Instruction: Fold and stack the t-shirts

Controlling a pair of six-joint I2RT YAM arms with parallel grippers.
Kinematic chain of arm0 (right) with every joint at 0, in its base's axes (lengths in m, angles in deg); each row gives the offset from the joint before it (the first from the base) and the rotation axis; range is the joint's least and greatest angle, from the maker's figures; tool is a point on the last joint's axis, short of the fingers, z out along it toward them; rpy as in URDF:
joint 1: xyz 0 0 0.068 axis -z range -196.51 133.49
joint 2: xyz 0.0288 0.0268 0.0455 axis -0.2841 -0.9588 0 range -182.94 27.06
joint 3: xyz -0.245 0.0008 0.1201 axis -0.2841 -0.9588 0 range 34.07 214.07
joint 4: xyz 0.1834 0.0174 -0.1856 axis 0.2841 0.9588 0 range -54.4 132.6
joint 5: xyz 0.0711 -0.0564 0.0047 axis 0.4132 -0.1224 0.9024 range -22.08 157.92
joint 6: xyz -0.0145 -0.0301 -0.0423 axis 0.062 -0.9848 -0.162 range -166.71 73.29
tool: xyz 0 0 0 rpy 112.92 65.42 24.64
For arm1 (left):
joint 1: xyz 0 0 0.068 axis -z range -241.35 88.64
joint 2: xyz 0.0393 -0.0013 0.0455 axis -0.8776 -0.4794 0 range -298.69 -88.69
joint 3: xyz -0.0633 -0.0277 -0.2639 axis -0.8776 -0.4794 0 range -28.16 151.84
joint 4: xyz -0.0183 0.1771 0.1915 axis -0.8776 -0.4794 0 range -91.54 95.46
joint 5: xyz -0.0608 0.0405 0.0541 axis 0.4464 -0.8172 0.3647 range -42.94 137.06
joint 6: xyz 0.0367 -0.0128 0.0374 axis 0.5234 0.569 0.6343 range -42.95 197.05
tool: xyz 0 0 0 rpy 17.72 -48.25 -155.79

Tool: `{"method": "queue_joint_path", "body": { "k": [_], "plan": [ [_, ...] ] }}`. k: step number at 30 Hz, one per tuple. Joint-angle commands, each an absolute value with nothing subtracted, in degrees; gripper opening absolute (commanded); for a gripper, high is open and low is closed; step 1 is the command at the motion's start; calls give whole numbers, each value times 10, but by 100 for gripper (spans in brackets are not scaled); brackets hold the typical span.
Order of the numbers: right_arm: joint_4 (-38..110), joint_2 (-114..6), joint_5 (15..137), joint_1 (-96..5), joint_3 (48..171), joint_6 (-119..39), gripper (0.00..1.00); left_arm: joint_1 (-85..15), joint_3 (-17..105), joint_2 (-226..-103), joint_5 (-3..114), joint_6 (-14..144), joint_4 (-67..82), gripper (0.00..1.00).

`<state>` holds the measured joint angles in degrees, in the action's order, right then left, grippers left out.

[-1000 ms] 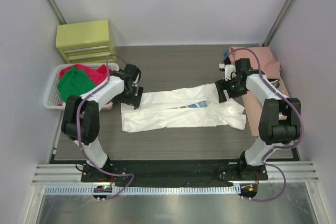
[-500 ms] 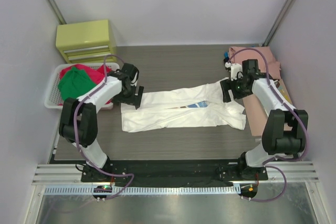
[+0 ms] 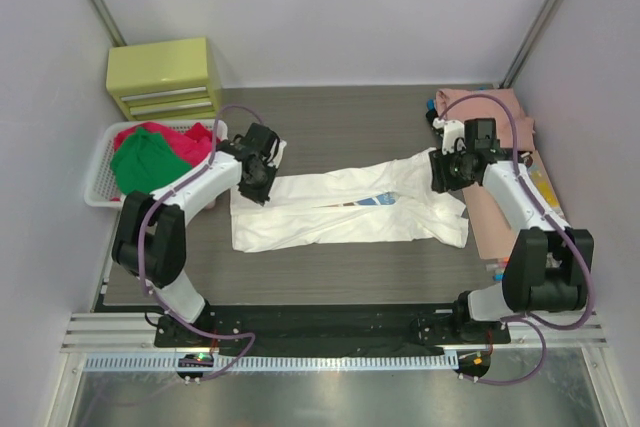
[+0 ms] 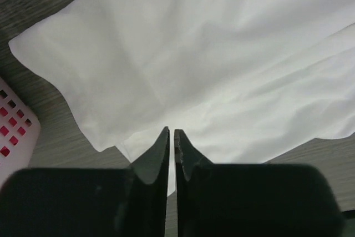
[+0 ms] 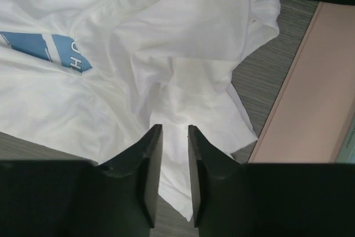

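Observation:
A white t-shirt (image 3: 340,209) with a blue print (image 3: 378,200) lies spread across the middle of the table. My left gripper (image 3: 258,185) is at its upper left corner. In the left wrist view the jaws (image 4: 171,131) stand almost together above the cloth. My right gripper (image 3: 447,179) is over the shirt's right end. Its jaws (image 5: 173,129) stand apart above the white cloth (image 5: 183,37). Red (image 3: 165,137) and green (image 3: 140,162) t-shirts lie in the basket. A salmon-pink one (image 3: 500,147) lies bunched at the back right.
The white slotted basket (image 3: 95,187) stands at the left table edge, close to my left arm, and its corner (image 4: 14,131) shows in the left wrist view. A yellow drawer unit (image 3: 165,77) stands behind it. The salmon-pink cloth (image 5: 310,98) lies behind and to the right of the right gripper.
Both grippers have narrowed. The left gripper shifted slightly right over the shirt's corner. The right gripper moved slightly right over the shirt's right end.

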<state>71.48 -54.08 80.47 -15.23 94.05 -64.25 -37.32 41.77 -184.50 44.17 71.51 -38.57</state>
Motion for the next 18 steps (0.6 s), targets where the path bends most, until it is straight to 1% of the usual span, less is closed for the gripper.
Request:
{"method": "queue_joint_path", "body": {
  "k": [1,2,3,5,6,8,9,11,14,16,18],
  "plan": [
    [647,-610,808,-137,955,-594,22,-372,443,-1834,440,727,-356,0],
    [646,-620,812,-133,962,-589,15,-372,444,-1831,438,727,-357,0],
    [641,-628,814,-132,972,-585,6,-372,444,-1828,439,728,-354,0],
    [634,-645,816,-132,981,-579,8,-372,438,-1820,436,734,-354,0],
    [627,-650,815,-132,988,-579,14,-372,436,-1818,435,735,-353,0],
    [623,-665,813,-131,995,-575,23,-372,423,-1816,430,735,-349,0],
    [622,-670,814,-131,1003,-576,33,-372,419,-1815,431,735,-346,0],
    [622,-681,812,-132,1010,-574,40,-372,412,-1815,434,735,-343,0],
    [624,-681,808,-131,1012,-581,56,-372,413,-1814,434,737,-344,0],
    [624,-684,805,-130,1014,-585,60,-372,415,-1814,435,739,-345,0],
    [624,-694,803,-130,1017,-585,60,-372,418,-1817,439,736,-345,0]
  ]
}}
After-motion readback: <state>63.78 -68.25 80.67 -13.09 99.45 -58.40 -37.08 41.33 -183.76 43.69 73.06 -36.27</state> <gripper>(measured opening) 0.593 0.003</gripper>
